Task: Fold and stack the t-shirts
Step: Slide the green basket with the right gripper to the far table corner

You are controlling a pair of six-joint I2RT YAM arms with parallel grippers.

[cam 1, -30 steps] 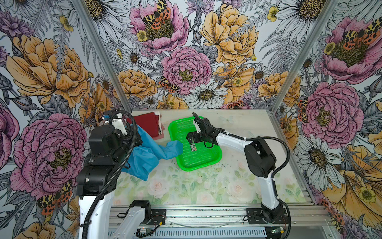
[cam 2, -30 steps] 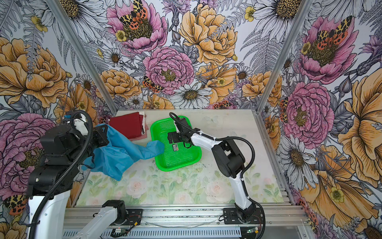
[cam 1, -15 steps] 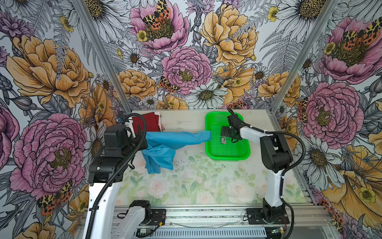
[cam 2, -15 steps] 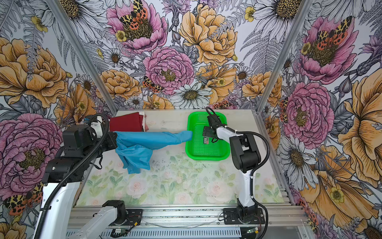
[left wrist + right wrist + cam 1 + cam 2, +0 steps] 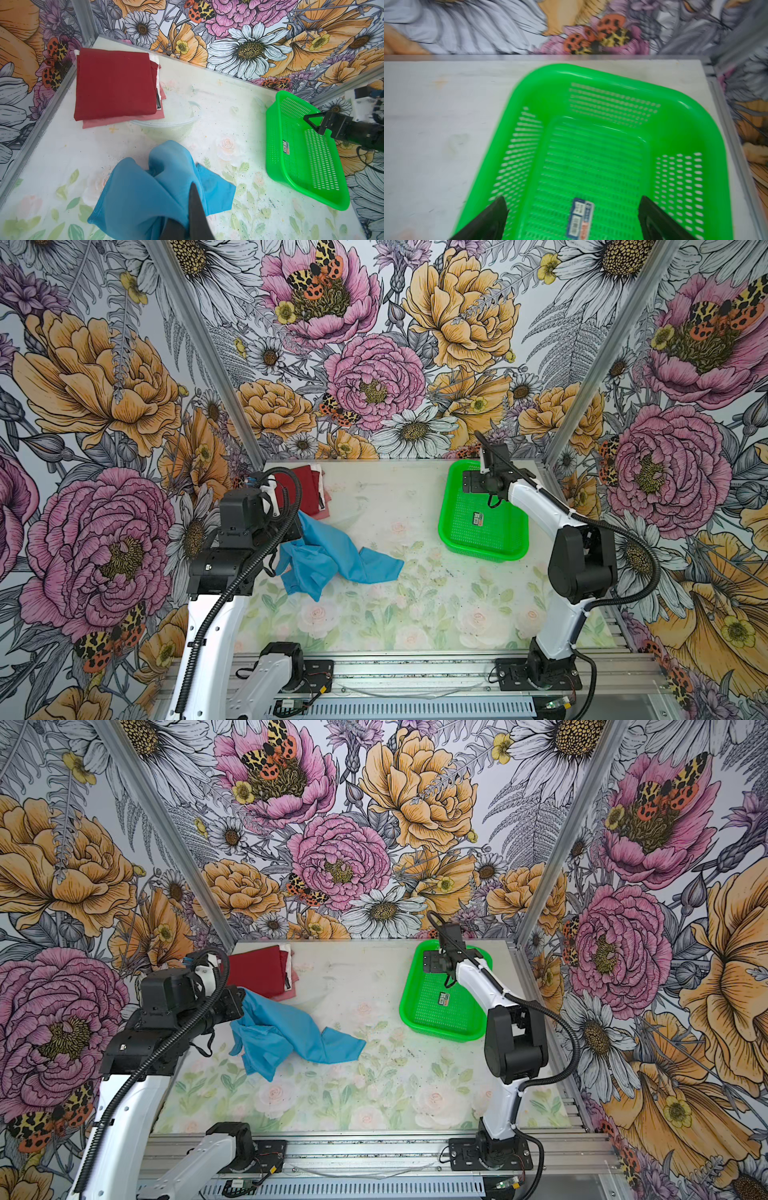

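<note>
A sky-blue t-shirt (image 5: 332,556) (image 5: 286,1031) lies crumpled on the left half of the table. One end rises into my left gripper (image 5: 192,199), which is shut on the cloth; the blue shirt (image 5: 145,191) drapes over its lower finger. A folded maroon t-shirt (image 5: 305,489) (image 5: 115,83) tops a stack at the back left, over a pink one (image 5: 124,121) with a white edge (image 5: 154,58) showing. My right gripper (image 5: 573,205) (image 5: 471,482) hangs open over the far end of the green basket, with nothing between its fingers.
The green perforated basket (image 5: 444,526) (image 5: 405,1011) (image 5: 270,145) (image 5: 591,70) sits at the back right corner and holds only a sticker label (image 5: 580,220). Metal posts and flowered walls close the table on three sides.
The right arm has carried the basket from the table's middle to the back right. The blue shirt, stretched out half a second ago, has dropped into a heap beside the left gripper.
</note>
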